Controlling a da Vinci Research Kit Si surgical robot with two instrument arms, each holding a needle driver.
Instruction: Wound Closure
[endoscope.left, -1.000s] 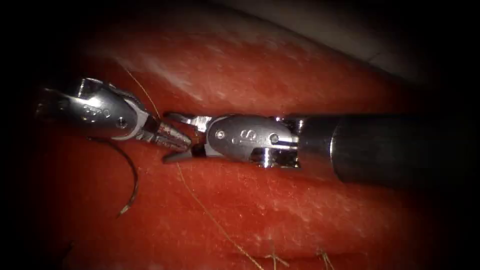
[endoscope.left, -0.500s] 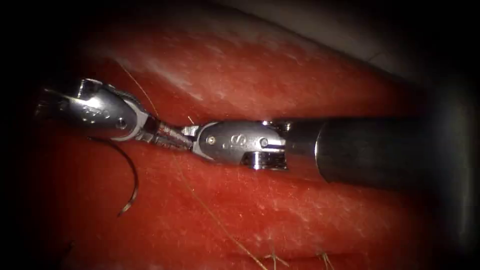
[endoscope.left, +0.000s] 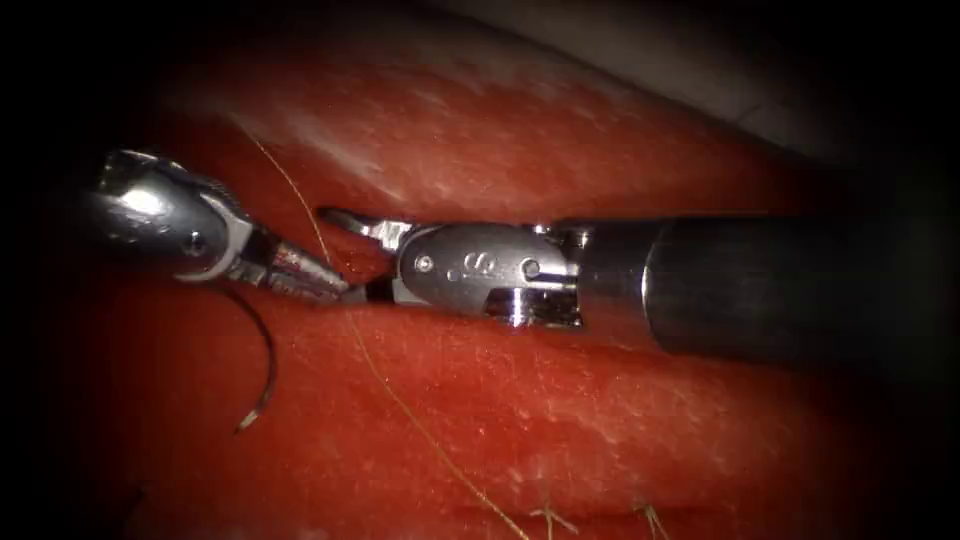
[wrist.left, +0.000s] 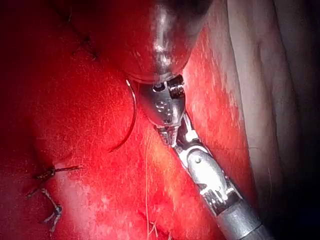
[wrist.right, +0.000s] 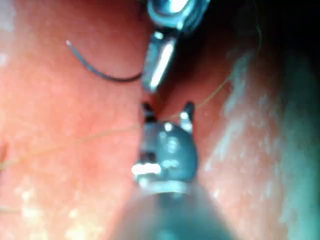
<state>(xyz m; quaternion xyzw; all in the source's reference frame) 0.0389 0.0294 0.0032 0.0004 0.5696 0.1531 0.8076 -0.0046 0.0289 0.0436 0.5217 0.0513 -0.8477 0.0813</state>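
A stamped mark on the right tool (endoscope.left: 345, 255) reads roughly as an "S", though the rest of the lettering cannot be made out; no writing is legible on the left tool (endoscope.left: 325, 287). The right tool's jaws stand wide open, one reaching up toward the upper edge of the cut (endoscope.left: 480, 215) and the other lying low beside the left tool's tip, and they grip nothing; the right wrist view shows the two prongs (wrist.right: 167, 112) spread with the thread (wrist.right: 100, 134) running across just ahead of them. The left tool's jaws are pressed together into a narrow point just beside the right tool's lower jaw; whether they pinch the thread (endoscope.left: 400, 400) that passes there cannot be told. The needle (endoscope.left: 262, 350) lies free on the tissue (endoscope.left: 600, 420) to the left of the cut, curving down below the left tool, held by neither tool and not driven into the tissue; the left wrist view shows its arc (wrist.left: 131, 122) resting on the surface beside the left tool (wrist.left: 169, 136). The thread runs from above the left tool, between the two tips, and down across the tissue toward cut ends (endoscope.left: 548, 515) at the lower edge.
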